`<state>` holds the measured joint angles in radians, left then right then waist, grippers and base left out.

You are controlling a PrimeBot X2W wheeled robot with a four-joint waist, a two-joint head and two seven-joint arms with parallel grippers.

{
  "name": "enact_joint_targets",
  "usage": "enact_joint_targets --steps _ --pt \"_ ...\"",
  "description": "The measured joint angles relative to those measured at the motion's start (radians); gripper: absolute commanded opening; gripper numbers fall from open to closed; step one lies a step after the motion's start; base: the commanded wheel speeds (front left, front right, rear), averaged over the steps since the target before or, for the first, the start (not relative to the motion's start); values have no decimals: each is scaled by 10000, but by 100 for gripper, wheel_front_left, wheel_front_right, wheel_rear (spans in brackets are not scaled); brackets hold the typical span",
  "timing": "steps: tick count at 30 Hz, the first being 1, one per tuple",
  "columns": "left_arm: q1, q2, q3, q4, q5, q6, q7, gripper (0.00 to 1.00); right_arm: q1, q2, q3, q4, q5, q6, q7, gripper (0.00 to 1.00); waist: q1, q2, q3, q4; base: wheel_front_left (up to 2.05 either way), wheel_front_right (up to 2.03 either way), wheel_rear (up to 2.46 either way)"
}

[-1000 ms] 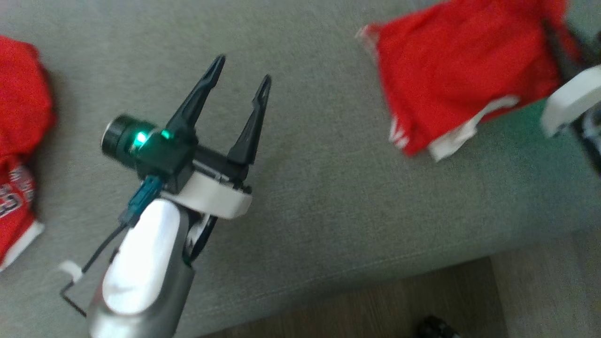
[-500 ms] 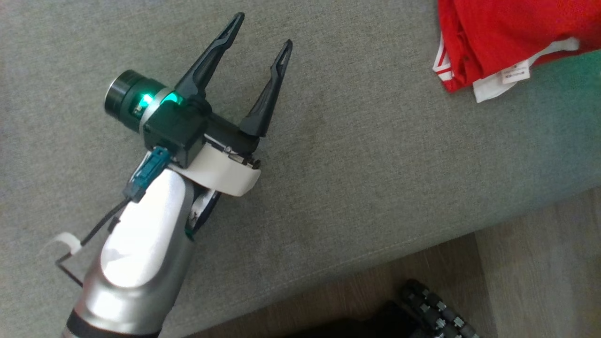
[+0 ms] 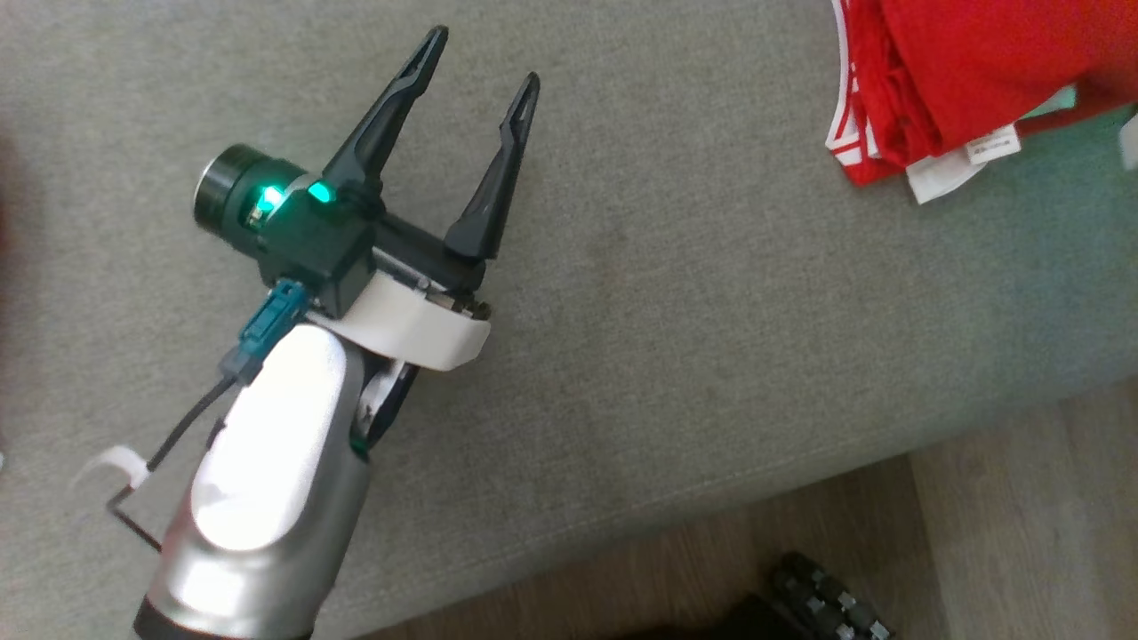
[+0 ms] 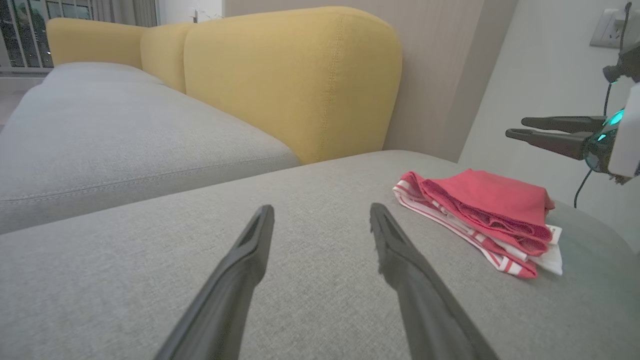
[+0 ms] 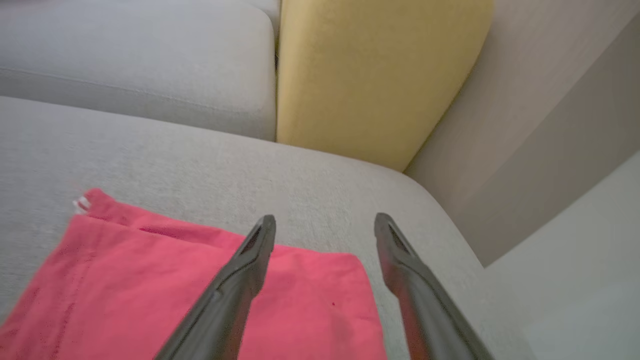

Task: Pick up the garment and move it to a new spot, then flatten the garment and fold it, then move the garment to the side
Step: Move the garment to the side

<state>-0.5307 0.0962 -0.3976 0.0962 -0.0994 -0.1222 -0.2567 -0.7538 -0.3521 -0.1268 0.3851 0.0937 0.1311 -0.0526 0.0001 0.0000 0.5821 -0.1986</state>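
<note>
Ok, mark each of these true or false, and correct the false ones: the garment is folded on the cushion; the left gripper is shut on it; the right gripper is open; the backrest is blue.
1. The garment lies folded on the grey cushion. True.
2. The left gripper is shut on the garment. False: its fingers stand apart over bare cushion, away from the garment, and hold nothing.
3. The right gripper is open above the garment, with nothing between its fingers. True.
4. The backrest behind the cushion is blue. False: it is a yellow backrest.
</note>
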Motion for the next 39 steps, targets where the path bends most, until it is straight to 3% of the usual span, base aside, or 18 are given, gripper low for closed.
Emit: enact_joint_targets --steps 10,22,26,33,39 --pt "1487 -391 890 -215 -539 412 0 100 1392 1034 1160 -1590 136 0 -48 100 0 0 -1732 620 0 0 0" --pt "3604 -479 1891 -742 -917 807 0 100 4026 2489 1432 -1799 493 0 -1032 100 -1 0 -3798 1849 0 0 0" --pt "4176 -481 1950 -763 -1154 966 0 100 4794 2734 1237 -1655 389 0 -1467 100 -1 0 -4410 2280 0 0 0" --pt "5025 -479 1969 -474 -1141 842 2 100 5991 2953 1183 -1546 -75 0 -1871 100 -2 1 -5218 2903 0 0 0" --pt "5724 -477 2219 -443 -1202 1095 2 100 6737 2991 1306 -1498 420 0 -1973 100 -2 0 -5724 3123 0 0 0"
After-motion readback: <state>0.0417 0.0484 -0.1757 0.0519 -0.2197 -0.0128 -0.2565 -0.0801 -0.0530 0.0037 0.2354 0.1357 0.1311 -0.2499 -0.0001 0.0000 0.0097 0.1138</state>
